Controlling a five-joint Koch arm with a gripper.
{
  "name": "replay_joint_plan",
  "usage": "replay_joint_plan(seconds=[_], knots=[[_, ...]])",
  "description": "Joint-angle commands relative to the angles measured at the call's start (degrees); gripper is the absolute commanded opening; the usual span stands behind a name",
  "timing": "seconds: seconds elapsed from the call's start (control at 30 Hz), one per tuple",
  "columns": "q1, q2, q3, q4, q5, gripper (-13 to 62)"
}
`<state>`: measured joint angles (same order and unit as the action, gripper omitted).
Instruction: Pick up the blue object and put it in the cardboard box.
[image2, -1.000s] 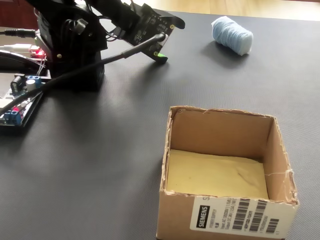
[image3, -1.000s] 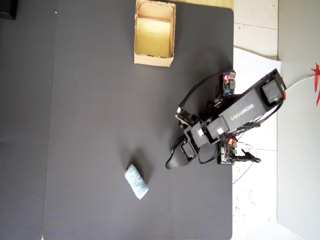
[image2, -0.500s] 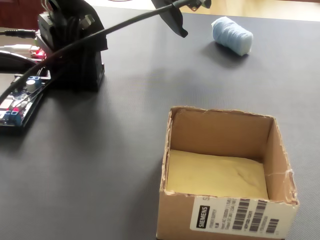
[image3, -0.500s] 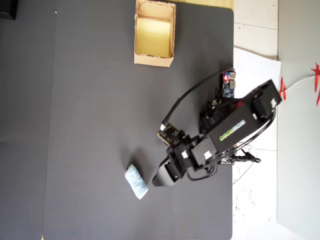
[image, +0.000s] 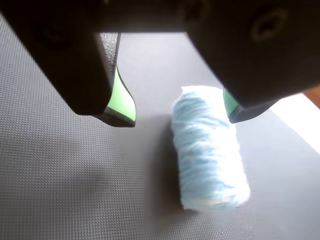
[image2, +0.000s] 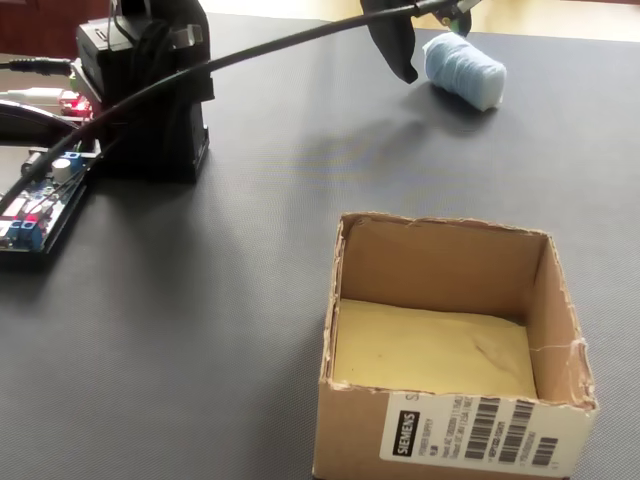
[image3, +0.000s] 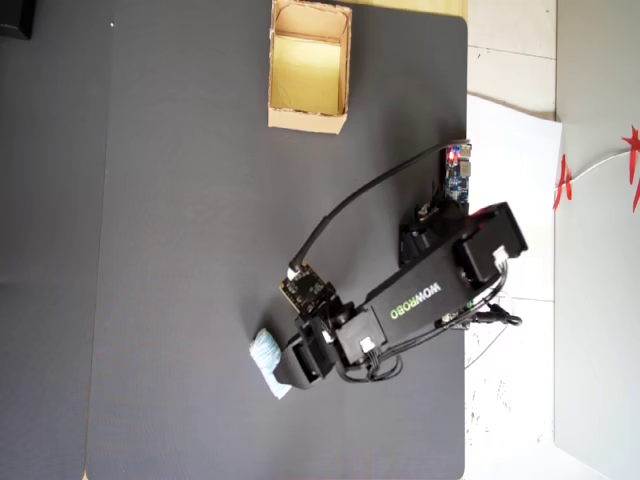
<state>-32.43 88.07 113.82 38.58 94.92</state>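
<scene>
Since the earlier frames we are seeing the arm (image3: 420, 295) stretching out from its base across the dark mat (image3: 180, 250), so that the claw (image: 177, 112) is now hanging over the one blue roll (image: 210, 155), where before it was well short of it. In the wrist view the two green-lined tips are standing spread apart, one on either side of the roll's far end, neither pressing it. The roll is lying on the mat near the bottom edge in the overhead view (image3: 264, 350). The one cardboard box (image3: 309, 68) is sitting well apart at the mat's top edge, showing only its yellowish floor.
</scene>
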Motion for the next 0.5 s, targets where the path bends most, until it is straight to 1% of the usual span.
replay_joint_plan(seconds=[0.0,0.47], knots=[[0.1,-0.4,-5.0,-0.6,0.6,33.7],[0.4,-12.2,-9.2,-3.2,-0.4,33.8]])
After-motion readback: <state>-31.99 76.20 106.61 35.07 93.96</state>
